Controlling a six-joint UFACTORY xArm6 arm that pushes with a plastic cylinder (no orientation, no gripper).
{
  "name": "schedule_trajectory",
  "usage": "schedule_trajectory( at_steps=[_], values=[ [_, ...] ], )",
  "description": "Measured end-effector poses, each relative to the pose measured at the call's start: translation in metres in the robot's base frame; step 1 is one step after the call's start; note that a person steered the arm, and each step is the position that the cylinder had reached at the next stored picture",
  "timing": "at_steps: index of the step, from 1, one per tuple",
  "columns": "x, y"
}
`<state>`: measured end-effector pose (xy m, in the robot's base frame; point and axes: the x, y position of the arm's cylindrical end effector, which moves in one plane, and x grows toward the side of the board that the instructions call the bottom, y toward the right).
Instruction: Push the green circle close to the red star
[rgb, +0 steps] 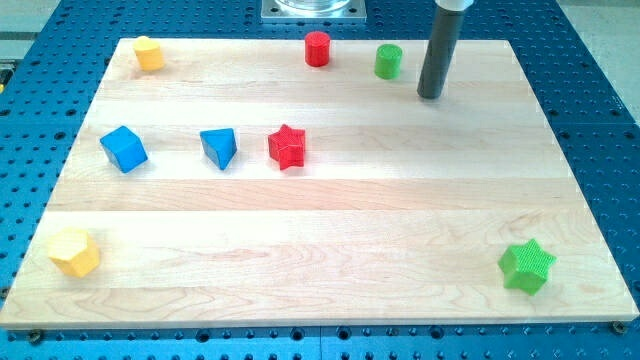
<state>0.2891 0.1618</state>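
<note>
Near the view's top, my tip (430, 96) is set bare, touching nothing, just right of the small green circle block (388, 61), seemingly for pushing it toward the ridged red star block (287, 147).

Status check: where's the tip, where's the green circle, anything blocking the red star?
My tip just right of green circle, slightly below, apart. Red star down-left. Path clear.
</note>
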Motion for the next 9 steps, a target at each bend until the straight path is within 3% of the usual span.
schedule_trajectory(
  at_steps=[1, 2, 3, 4, 5, 6, 8, 9],
  values=[
    [-0.074, 0.000],
    [-0.060, -0.064],
    [0.018, -0.089],
    [0.049, -0.072],
    [0.034, -0.046],
    [0.068, -0.036],
    [0.124, -0.098],
    [0.154, -0.065]
  ],
)
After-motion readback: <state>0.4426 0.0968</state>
